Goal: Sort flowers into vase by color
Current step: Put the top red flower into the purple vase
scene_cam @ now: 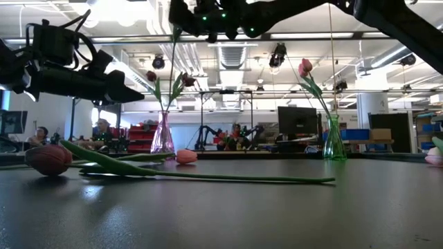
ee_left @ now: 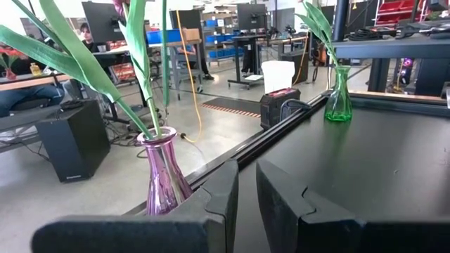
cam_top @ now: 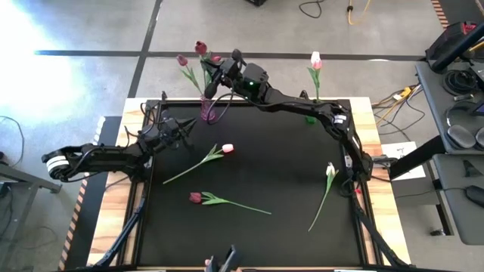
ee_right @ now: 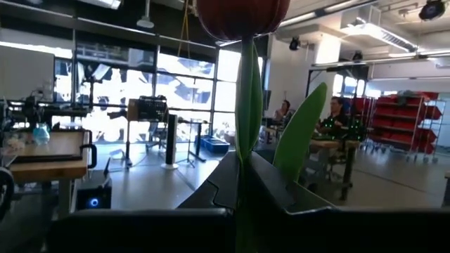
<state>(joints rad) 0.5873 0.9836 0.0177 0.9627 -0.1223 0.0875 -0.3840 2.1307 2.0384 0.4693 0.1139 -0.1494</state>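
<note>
A purple vase [cam_top: 207, 112] at the table's far left holds two maroon tulips [cam_top: 181, 60]. My right gripper [cam_top: 214, 79] hovers above it, shut on a third maroon tulip [ee_right: 242, 14]. A green vase [cam_top: 311, 118] at the far edge holds one pink-white tulip [cam_top: 315, 59]. Lying flat on the table are a pink tulip [cam_top: 225, 149], a maroon tulip [cam_top: 196, 197] and a white tulip [cam_top: 330, 170]. My left gripper [cam_top: 187, 130] waits slightly open and empty beside the purple vase [ee_left: 163, 176]. My right gripper pinches the maroon tulip's stem [ee_right: 243, 179] between its two fingers, some way below the head. The fingers come in level and lie across the stem. The tulip stands upright, lifted clear of the table, and its lower stem [scene_cam: 172, 69] hangs down toward the purple vase's mouth.
The right arm [cam_top: 302, 106] stretches along the table's far edge, passing just in front of the green vase. A dark rail [ee_left: 281, 130] borders the black table top. People sit at desks in the room beyond. Bare table surface lies between the three loose tulips.
</note>
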